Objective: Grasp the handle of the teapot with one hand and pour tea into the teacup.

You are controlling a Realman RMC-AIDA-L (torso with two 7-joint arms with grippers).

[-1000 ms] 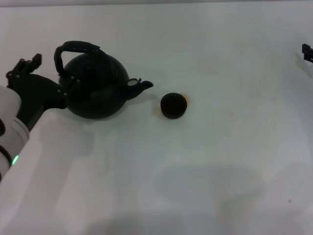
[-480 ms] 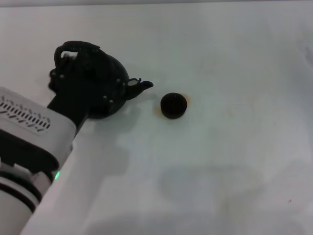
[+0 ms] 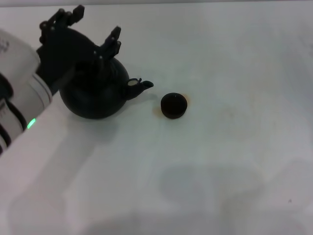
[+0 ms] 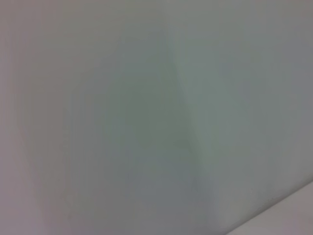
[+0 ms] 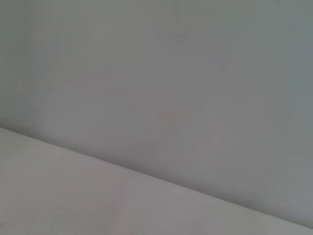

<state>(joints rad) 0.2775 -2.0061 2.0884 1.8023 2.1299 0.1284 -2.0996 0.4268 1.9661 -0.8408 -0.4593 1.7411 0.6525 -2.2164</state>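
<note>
In the head view the black teapot (image 3: 95,98) stands on the white table at the left, its short spout (image 3: 140,86) aimed right at the teacup (image 3: 173,105). The small black teacup sits a short gap from the spout tip. My left gripper (image 3: 93,28) hovers over the top of the teapot, open, its fingers (image 3: 113,43) spread wide with nothing between them. The handle is hidden behind the gripper's black body. My right gripper is out of view. Both wrist views show only plain pale surface.
The white table (image 3: 220,161) stretches to the right and towards the front of the teacup. A faint orange mark (image 3: 188,101) lies beside the teacup. My white left forearm (image 3: 19,103) crosses the left edge.
My left arm has swung from the teapot's left side up and over its top, now covering the handle. Teapot and teacup have not moved. The right gripper has left the right edge.
</note>
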